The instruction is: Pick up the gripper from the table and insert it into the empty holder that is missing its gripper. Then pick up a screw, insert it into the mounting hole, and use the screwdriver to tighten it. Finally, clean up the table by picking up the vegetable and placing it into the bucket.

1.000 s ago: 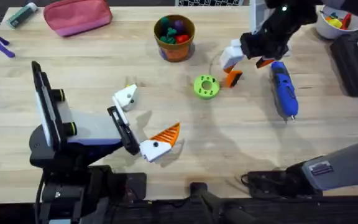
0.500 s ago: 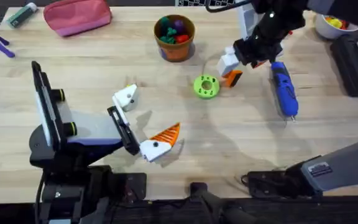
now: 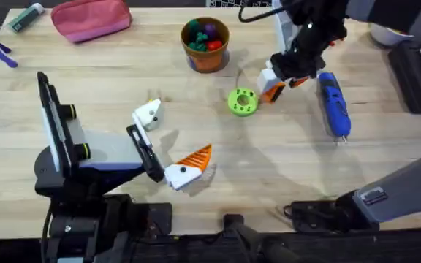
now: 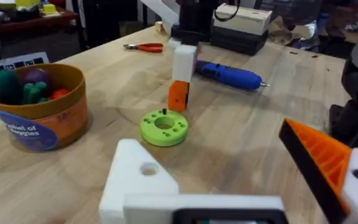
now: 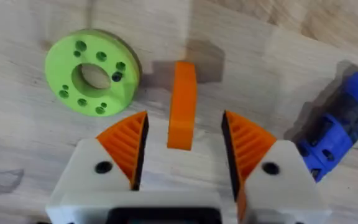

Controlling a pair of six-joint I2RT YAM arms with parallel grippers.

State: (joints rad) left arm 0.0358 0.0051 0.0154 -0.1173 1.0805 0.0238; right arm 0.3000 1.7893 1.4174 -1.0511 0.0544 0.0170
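The loose orange gripper (image 5: 182,104) lies on the table beside the green holed disc (image 5: 92,73). My right gripper (image 5: 184,116) is open and straddles it, one ribbed orange pad on each side, with gaps showing. From overhead, the right gripper (image 3: 280,79) hovers over the orange gripper (image 3: 272,93). The blue screwdriver (image 3: 333,104) lies just right of it. My left gripper (image 3: 172,137) rests open near the table's front; one finger is the bare white holder (image 3: 147,113), the other carries an orange pad. The bucket (image 3: 205,44) stands at the back. Toy vegetables are in view in the bucket.
Toy pieces sit inside the bucket (image 4: 39,106). A pink pouch (image 3: 91,17) lies at the back left, a white bowl (image 3: 393,28) with yellow and red pieces at the back right. Red-handled pliers (image 4: 143,47) lie beyond the screwdriver (image 4: 229,73). A dark box (image 3: 415,73) lines the right edge.
My right gripper has shifted slightly left and lower, closing in over the orange gripper. The left arm and the other objects have not moved.
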